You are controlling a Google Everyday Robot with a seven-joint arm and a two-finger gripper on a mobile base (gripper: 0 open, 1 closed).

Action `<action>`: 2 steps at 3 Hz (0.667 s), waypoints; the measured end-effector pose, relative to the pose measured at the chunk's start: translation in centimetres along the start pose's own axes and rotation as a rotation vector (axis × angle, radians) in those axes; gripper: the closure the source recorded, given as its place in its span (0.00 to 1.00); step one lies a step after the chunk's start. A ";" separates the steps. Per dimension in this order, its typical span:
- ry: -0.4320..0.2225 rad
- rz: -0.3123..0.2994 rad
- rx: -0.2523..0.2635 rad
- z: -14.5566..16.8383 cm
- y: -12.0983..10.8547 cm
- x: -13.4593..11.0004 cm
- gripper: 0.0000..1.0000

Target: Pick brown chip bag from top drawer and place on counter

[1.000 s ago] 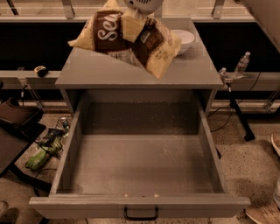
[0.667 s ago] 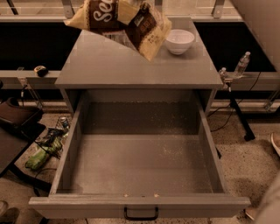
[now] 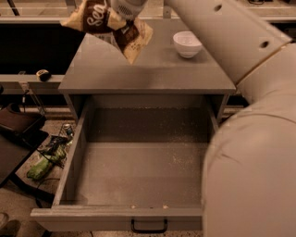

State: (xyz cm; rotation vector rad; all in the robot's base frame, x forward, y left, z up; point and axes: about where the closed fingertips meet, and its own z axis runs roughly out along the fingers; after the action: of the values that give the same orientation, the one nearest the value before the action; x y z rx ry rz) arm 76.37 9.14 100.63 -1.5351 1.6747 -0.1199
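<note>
The brown chip bag [image 3: 111, 25] hangs crumpled in the air above the far left part of the counter [image 3: 148, 69]. It is dark brown with cream ends and white lettering. My gripper [image 3: 125, 8] is at the top edge of the camera view, shut on the bag's upper part. The top drawer [image 3: 138, 176] is pulled fully open below the counter, with nothing inside but a few crumbs. Its black pull handle [image 3: 149, 227] shows at the bottom. My pale arm [image 3: 245, 92] fills the right side and hides the drawer's right wall.
A white bowl [image 3: 187, 44] stands on the counter's far right. A green bag [image 3: 44, 164] and cables lie on the floor at the left, beside a dark case [image 3: 16, 122]. A pale ledge [image 3: 32, 78] runs behind at the left.
The bag has been carried left and up toward the counter's far edge. My arm has swung into view over the right side, now covering the drawer's right wall.
</note>
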 end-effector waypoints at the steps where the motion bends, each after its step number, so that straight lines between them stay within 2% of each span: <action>1: -0.036 -0.005 -0.028 7.0 0.8 2.0 1.00; 2: -0.029 -0.003 -0.043 8.4 1.3 2.7 0.81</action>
State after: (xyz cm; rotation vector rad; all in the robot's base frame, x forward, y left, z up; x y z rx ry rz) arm 80.80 10.91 93.14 -1.5639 1.6621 -0.0640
